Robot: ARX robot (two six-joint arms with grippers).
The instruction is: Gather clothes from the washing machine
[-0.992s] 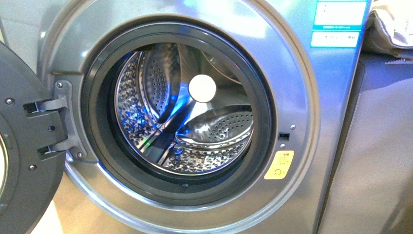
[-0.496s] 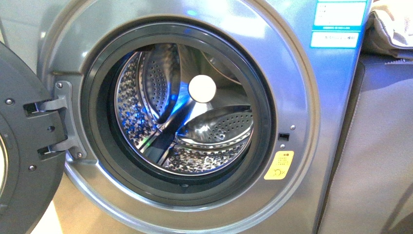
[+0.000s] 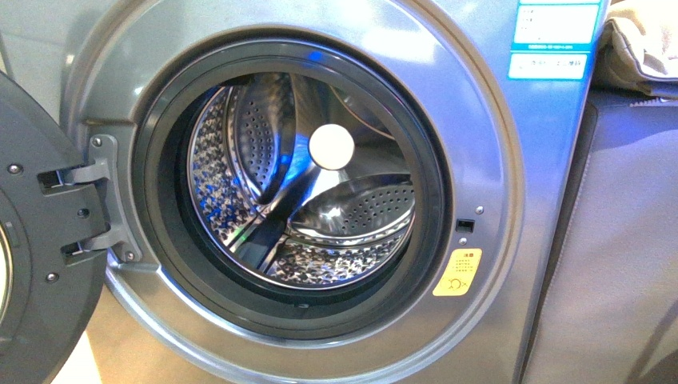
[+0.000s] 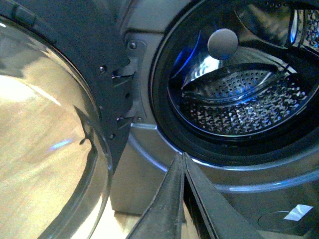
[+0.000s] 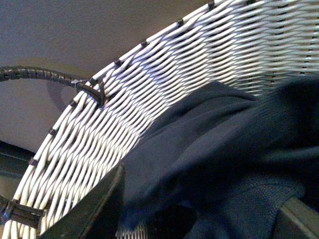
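The grey washing machine (image 3: 488, 160) fills the front view with its round door (image 3: 32, 240) swung open to the left. Its perforated steel drum (image 3: 344, 216) shows no garment inside. It also shows in the left wrist view (image 4: 149, 164), where my left gripper (image 4: 182, 157) is shut and empty just below the porthole rim. No gripper shows in the front view. In the right wrist view the dark navy garment (image 5: 224, 159) lies inside the woven basket (image 5: 164, 74). My right gripper (image 5: 199, 209) is open right over the garment, its fingers (image 5: 94, 209) apart on either side.
The open glass door (image 4: 50, 124) stands close beside my left gripper. Beige cushion fabric (image 3: 640, 40) lies on a grey surface at the washer's right. The basket's dark handle (image 5: 40, 74) curves off one side. A wooden floor (image 4: 30, 164) shows through the door glass.
The front view has shifted very slightly; the washer, its open door and the drum look the same.
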